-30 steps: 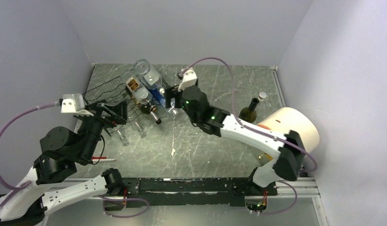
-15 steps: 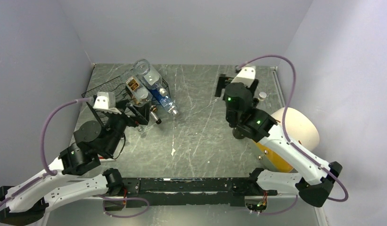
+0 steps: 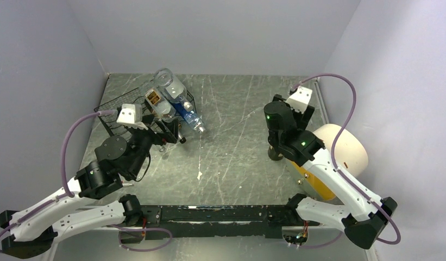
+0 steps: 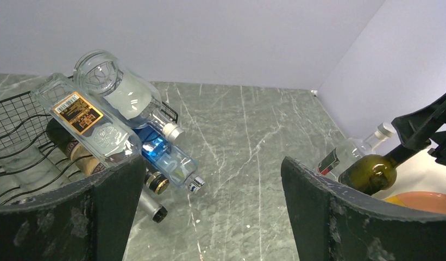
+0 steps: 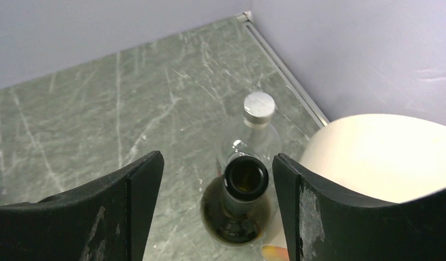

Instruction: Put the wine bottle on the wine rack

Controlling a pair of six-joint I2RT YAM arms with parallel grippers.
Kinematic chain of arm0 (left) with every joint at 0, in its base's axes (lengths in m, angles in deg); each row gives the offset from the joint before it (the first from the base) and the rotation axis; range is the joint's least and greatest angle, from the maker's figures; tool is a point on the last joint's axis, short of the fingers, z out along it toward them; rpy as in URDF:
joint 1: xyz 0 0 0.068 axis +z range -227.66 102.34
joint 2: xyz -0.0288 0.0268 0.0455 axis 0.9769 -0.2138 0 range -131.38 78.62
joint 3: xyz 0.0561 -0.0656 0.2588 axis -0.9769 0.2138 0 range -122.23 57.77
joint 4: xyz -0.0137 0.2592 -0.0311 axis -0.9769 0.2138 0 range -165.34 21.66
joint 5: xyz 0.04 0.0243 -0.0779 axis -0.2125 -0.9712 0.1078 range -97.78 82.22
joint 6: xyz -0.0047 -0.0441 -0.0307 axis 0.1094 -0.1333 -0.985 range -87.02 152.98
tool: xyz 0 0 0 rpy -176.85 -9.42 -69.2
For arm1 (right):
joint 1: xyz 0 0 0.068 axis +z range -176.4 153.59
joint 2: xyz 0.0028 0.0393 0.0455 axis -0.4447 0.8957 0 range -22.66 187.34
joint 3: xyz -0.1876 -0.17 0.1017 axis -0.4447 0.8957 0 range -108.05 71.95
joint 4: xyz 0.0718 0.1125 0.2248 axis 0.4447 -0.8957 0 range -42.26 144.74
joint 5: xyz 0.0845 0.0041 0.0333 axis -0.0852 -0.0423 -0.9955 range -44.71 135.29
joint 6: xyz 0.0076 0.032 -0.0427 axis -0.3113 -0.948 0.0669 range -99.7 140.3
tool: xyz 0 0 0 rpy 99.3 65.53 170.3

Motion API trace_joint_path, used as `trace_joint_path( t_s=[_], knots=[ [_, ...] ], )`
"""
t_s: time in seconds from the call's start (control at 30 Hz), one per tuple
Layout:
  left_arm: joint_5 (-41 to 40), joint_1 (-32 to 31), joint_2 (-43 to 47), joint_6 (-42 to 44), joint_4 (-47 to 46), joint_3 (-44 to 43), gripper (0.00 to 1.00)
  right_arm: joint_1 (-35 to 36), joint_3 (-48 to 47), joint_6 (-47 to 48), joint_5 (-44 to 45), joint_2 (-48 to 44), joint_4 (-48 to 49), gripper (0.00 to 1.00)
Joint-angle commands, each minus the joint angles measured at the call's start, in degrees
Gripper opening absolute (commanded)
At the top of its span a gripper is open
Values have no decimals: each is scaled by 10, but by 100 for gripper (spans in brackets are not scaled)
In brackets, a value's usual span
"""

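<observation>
The wine bottle (image 5: pixel 245 187) is dark olive glass and stands upright with its mouth open near the table's right side; in the left wrist view the wine bottle (image 4: pixel 371 172) shows beside a cream object. My right gripper (image 5: pixel 214 204) hangs over it, open, with the neck between the jaws, nearer the right finger (image 5: pixel 299 209) and touching neither. The wine rack (image 3: pixel 113 110) is black wire at the back left, with several bottles lying on it. My left gripper (image 4: pixel 209 217) is open and empty, just in front of the rack (image 4: pixel 14 128).
A clear bottle with a silver cap (image 5: pixel 259 104) stands right behind the wine bottle. A large cream cylinder (image 3: pixel 346 145) and an orange object (image 3: pixel 314 186) lie against the right wall. On the rack, a blue-labelled bottle (image 4: pixel 165 157) points its neck toward the table's middle.
My right arm swung from the rack across to the right and now hovers over the wine bottle, its jaws a little narrower. My left arm moved to the right along the front of the rack.
</observation>
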Motion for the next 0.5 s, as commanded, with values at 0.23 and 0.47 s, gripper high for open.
trace_joint_path(
  t_s=[0.23,0.47],
  knots=[
    [4,0,-13,3,-26,2,99,-24,61,-69,25,-34,-29,65],
    [9,0,-22,3,-27,3,99,-30,93,-70,14,-39,-15,52]
  ],
)
